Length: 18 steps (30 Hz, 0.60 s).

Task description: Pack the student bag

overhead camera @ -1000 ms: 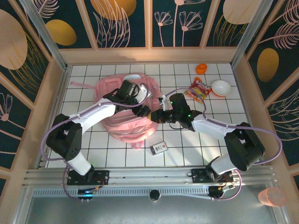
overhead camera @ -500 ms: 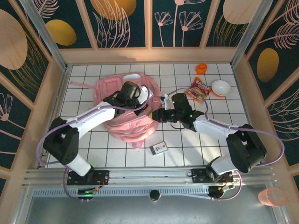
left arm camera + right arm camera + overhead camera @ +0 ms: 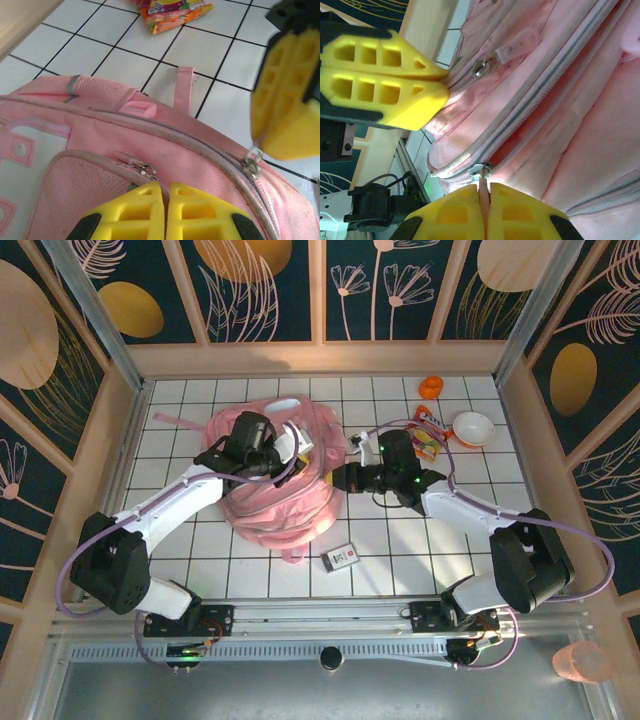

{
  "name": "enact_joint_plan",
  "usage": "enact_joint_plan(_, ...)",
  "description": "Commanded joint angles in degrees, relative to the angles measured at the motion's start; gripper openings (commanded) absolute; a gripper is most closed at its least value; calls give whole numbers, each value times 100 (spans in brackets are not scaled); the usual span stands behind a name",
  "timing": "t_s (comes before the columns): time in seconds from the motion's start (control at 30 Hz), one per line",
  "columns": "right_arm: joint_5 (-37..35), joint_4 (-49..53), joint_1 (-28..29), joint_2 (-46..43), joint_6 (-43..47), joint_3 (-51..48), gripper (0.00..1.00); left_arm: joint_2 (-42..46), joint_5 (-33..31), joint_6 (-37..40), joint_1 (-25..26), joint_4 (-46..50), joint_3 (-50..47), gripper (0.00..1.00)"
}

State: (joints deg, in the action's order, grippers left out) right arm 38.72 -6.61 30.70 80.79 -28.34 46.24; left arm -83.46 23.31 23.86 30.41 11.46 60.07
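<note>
Well, the right hand has its 2 yellow fingers pressed together on a thin pink zip pull, and the metal ring sits just past the tips. The left hand is pressed tight too. It looks like it holds nothing, just over the pink cloth by the front pocket, right beside a little pocket zip tab. Both hands are close together on the student bag. The bag lies in a bunched heap on the white tiled worktop, a bit left of the middle.

I think the bag is soft, floppy and light. It will fold and slide if you tug it, so 1 hand should hold the cloth while the other pulls the zip. The pull is the best spot to grab for opening, but it is thin and could slip out.

Around the bag are a bright snack packet near the right arm, a white bowl and an orange thing at the far right, and a small flat pack near the front. A loose pink strap trails to the left. The left hand sits close to the zip line, so it may block the zip.
</note>
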Motion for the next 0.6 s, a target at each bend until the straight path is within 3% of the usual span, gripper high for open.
enact_joint_plan(0.0,-323,254,-456,76,398,341,0,255,459,505,-97,632,-43,0)
enact_joint_plan(0.23,-247,137,-1091,755,584,701,0,527,1042,741,-96,672,-163,0)
enact_joint_plan(0.57,-178,-558,-1549,2258,339,1695,0,673,1697,1075,-97,831,-214,0)
